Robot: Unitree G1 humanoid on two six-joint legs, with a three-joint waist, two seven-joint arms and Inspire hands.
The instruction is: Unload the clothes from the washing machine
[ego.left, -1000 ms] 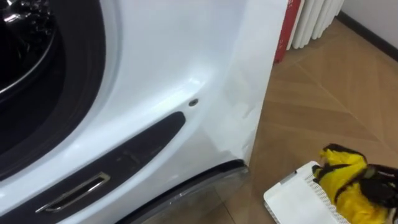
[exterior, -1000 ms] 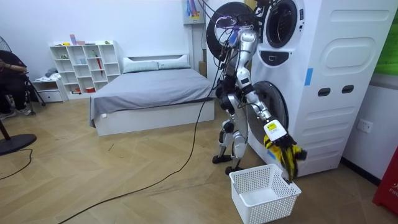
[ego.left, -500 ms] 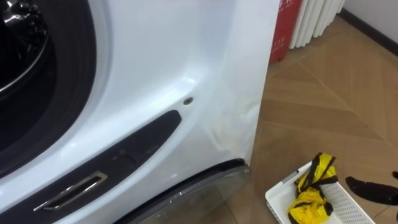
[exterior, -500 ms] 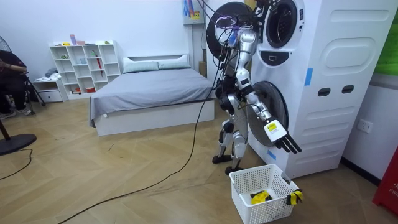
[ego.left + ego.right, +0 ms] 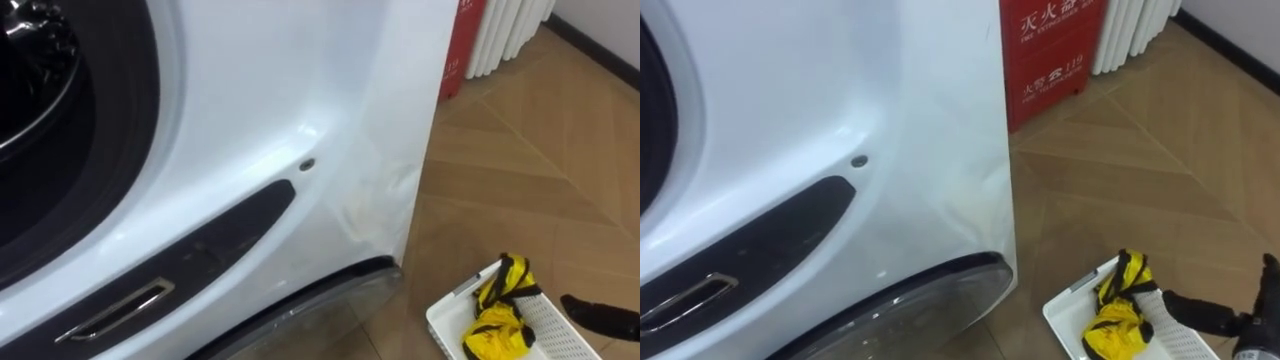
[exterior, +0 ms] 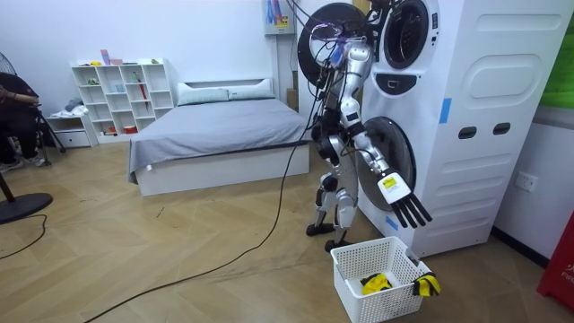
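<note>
The fingers point(image 5: 1200, 308) of the right hand point(image 6: 401, 197) are reaching out straight and spread, holding nothing, just above the white plastic mesh laundry basket point(image 5: 445, 322), which is sitting on the brown wooden floor point(image 5: 520, 170) at the near right. The crumpled yellow garment with black stripes point(image 5: 497, 318) is lying inside that basket, with one end drooping over the rim in the room view, so I am judging one piece as delivered. Whether more clothes are waiting is unclear. At the far left, the dark round drum opening point(image 5: 35, 90) of the glossy white front-loading washing machine point(image 5: 300, 90) is showing no cloth that I can make out. The hand would next be going back left to that opening. Right of the machine, a red box-shaped cabinet point(image 5: 1050, 50) and a white ribbed radiator point(image 5: 1135, 30) are standing by the wall, well apart from the basket. Nothing is blocking the way between basket and drum.
</note>
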